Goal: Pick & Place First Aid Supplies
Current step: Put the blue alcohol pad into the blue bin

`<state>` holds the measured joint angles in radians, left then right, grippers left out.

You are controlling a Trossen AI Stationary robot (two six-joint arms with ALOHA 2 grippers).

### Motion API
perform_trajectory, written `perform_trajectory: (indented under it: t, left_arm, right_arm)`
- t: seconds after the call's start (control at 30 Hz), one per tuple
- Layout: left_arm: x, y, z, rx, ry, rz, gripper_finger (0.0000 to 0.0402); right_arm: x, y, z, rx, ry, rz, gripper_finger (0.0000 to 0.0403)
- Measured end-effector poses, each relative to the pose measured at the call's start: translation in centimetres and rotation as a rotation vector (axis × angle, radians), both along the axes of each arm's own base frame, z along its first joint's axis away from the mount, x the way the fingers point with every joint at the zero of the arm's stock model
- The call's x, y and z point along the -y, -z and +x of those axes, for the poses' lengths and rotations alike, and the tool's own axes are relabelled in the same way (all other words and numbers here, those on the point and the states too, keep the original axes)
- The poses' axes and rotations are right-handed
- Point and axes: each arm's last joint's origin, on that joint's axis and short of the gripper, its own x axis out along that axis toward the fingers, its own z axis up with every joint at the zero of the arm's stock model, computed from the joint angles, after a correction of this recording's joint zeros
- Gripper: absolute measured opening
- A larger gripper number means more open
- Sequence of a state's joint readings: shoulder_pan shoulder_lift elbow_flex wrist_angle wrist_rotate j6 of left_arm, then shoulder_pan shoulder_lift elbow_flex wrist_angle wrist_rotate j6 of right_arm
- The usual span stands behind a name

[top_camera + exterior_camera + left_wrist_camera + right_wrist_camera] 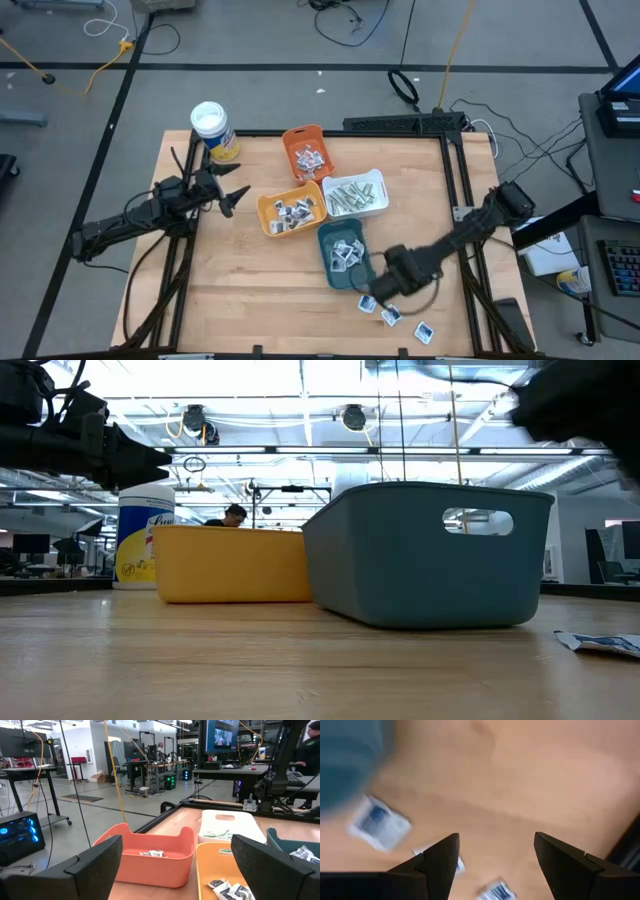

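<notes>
Three loose white sachets with blue print lie flat on the table near its near edge, right of the teal tray. My right gripper hovers open above them. In the right wrist view the sachets lie below its spread fingers, untouched. More packets fill the orange tray, the yellow tray and the teal tray; pale strips fill the white tray. My left gripper waits open, left of the yellow tray.
A white-lidded canister with a yellow label stands at the far left corner. The four trays cluster mid-table. A black frame rail runs along the table's right edge. Bare wood lies left of the teal tray toward the near edge.
</notes>
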<state>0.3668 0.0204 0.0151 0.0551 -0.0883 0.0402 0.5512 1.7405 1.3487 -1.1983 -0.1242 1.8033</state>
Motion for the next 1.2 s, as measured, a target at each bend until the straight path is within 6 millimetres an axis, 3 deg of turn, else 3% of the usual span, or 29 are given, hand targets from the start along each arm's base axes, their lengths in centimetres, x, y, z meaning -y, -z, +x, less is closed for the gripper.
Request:
perform_trajectory:
  t: [0.4,0.67,0.83,1.07,1.2]
  left_arm:
    - [0.0,0.0,0.0,0.000,0.000,0.000,0.0379]
    - [0.0,0.0,0.0,0.000,0.000,0.000,0.0379]
    - [0.0,0.0,0.0,0.001,0.000,0.000,0.0379]
    - [0.0,0.0,0.0,0.001,0.000,0.000,0.0379]
    - [0.0,0.0,0.0,0.000,0.000,0.000,0.0379]
  right_arm:
    - [-7.0,0.1,-4.3,0.053,-0.104,0.084,0.0251]
    - [-10.3,2.4,-5.4,0.058,-0.213,0.133,0.0251]
    - [-11.3,4.8,-5.9,0.082,-0.263,0.162,0.0251]
    - [-11.0,7.2,-6.4,0.099,-0.288,0.206,0.0248]
    - [-10.7,7.5,-6.6,0.081,-0.293,0.203,0.0214]
